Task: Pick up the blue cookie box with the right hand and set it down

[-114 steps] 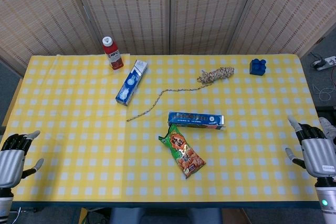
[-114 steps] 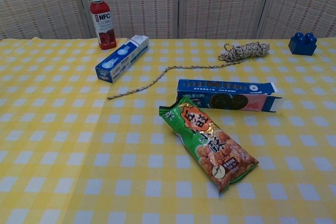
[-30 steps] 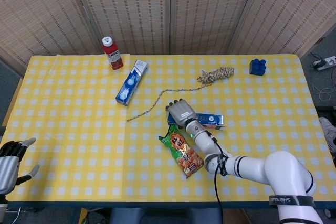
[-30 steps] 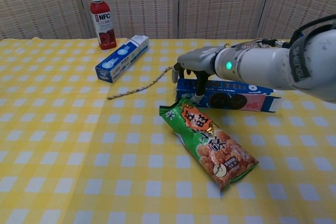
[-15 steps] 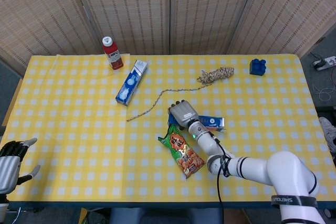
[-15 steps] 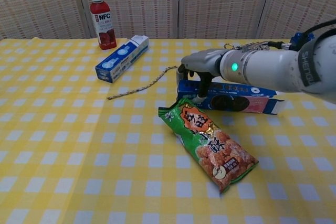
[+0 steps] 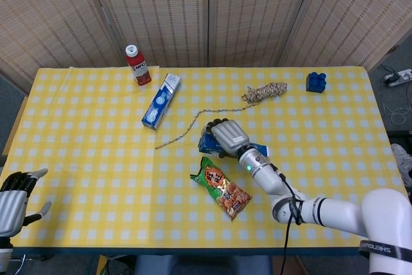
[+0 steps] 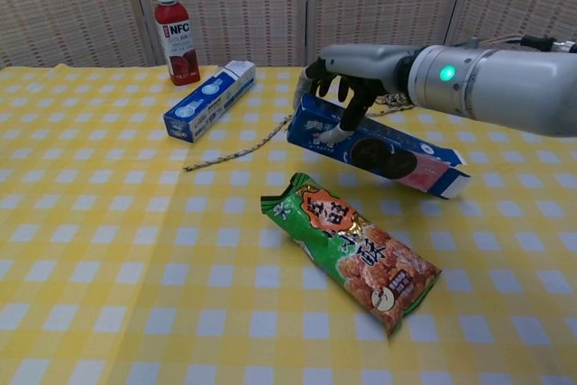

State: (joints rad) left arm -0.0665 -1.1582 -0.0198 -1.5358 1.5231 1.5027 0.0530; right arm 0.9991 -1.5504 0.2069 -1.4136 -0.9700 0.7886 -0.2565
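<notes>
One end only: we see the right hand (image 8: pixel 347 87) gripping the long blue cardboard cookie box (image 8: pixel 383 152) at its left end, the far end drooping above the yellow checked tablecloth (image 8: pixel 108 250); the left hand (image 7: pixel 11 191), fingers apart, holds nothing.

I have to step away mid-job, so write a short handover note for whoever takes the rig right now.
Right hand: grips the blue cookie box near its left end; the box is off the table and tilted, far end lower.
Left hand: empty, fingers apart, at the table's near left edge.
The green snack bag lies just in front of the box, the rope behind it.
Done: the pick-up.
Left: set the box down on bare cloth, then let go.
</notes>
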